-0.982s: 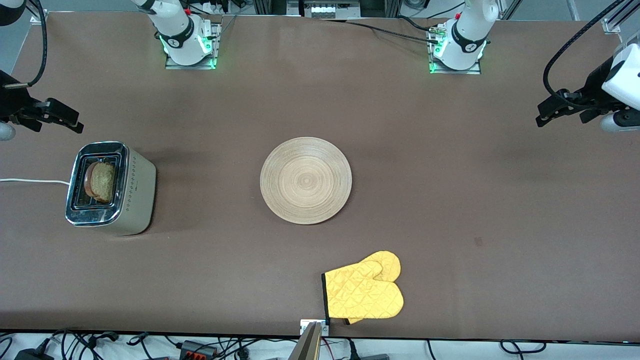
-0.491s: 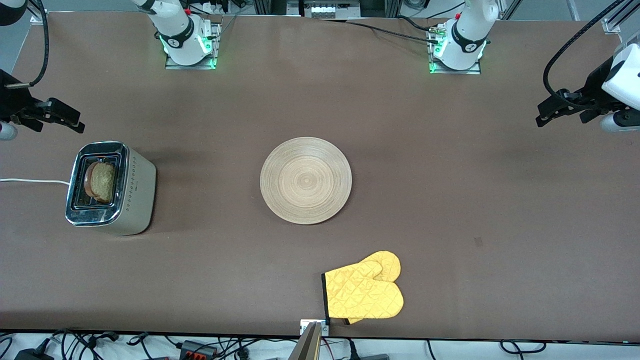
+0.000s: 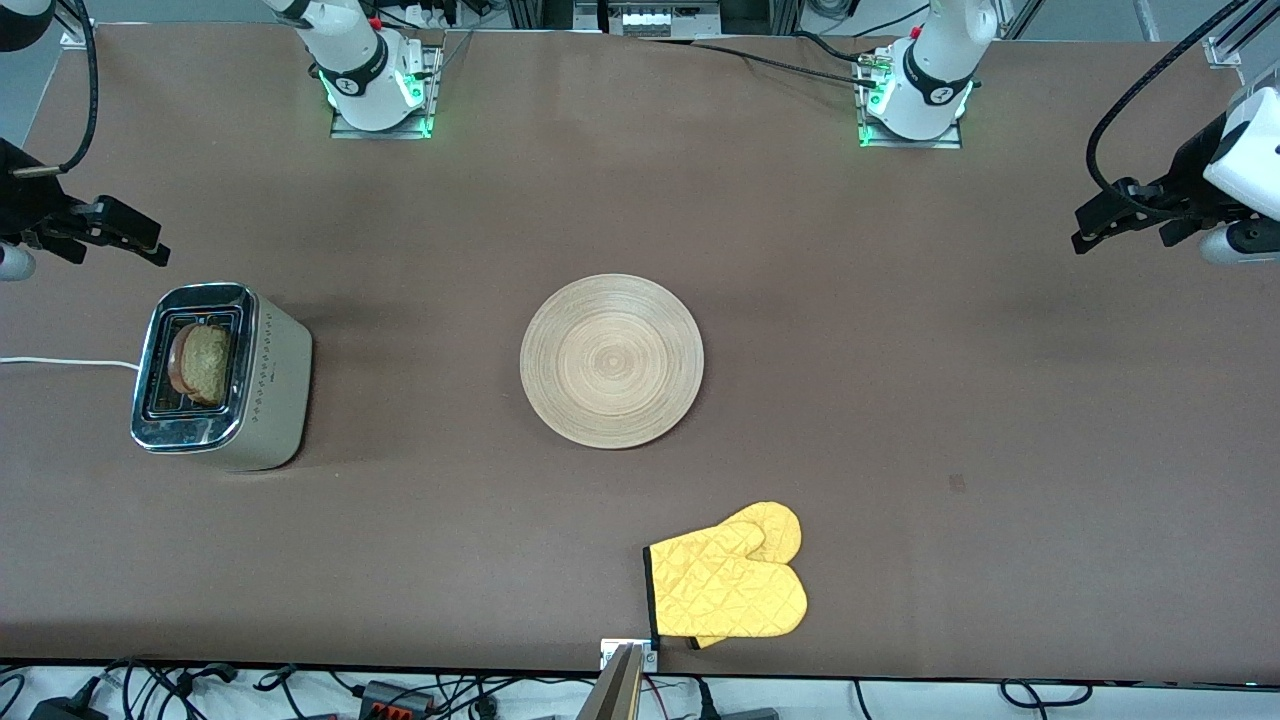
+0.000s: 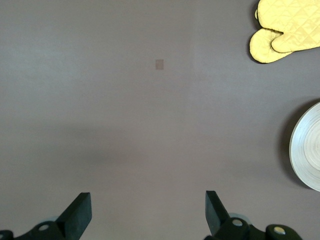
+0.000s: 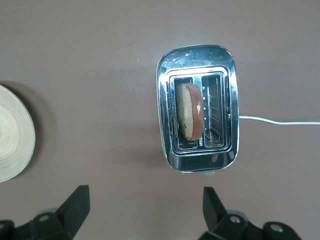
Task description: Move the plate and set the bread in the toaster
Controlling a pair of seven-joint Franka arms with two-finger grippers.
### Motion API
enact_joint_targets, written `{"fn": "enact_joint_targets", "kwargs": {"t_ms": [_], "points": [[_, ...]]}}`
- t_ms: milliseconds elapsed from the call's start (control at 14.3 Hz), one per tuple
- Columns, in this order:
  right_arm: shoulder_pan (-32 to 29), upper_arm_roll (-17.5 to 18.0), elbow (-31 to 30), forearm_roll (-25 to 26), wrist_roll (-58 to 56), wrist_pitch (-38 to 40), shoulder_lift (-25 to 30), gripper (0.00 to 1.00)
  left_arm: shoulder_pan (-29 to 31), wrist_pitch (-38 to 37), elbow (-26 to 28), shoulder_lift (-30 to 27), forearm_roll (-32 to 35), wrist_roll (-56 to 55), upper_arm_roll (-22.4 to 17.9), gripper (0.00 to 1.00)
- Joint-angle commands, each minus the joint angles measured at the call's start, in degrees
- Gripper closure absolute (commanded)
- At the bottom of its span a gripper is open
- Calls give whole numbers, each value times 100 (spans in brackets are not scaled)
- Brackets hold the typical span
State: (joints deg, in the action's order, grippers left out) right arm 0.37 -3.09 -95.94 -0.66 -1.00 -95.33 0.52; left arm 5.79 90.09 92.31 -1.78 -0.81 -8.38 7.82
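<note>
The light-wood plate (image 3: 611, 360) lies flat in the middle of the table; its edge also shows in the left wrist view (image 4: 306, 152) and the right wrist view (image 5: 14, 132). The toaster (image 3: 215, 375) stands at the right arm's end of the table with the bread (image 3: 204, 363) standing in one slot; both show in the right wrist view, the toaster (image 5: 197, 67) and the bread (image 5: 189, 111). My right gripper (image 3: 120, 232) is open and empty, high up beside the toaster. My left gripper (image 3: 1115, 216) is open and empty, high over the left arm's end of the table.
A pair of yellow oven mitts (image 3: 730, 585) lies near the table's front edge, nearer to the front camera than the plate, also in the left wrist view (image 4: 282, 27). The toaster's white cord (image 3: 60, 362) runs off the table's end.
Nothing has moved.
</note>
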Motion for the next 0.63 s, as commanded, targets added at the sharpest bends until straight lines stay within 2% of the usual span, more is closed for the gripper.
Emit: {"fn": "enact_joint_targets", "kwargs": {"t_ms": [0, 561], "points": [[-20, 36, -91, 13, -67, 24, 115, 0, 19, -27, -91, 11, -121, -15, -9, 0], [-55, 45, -100, 5, -67, -3, 97, 0, 19, -27, -91, 11, -121, -24, -9, 0]]}}
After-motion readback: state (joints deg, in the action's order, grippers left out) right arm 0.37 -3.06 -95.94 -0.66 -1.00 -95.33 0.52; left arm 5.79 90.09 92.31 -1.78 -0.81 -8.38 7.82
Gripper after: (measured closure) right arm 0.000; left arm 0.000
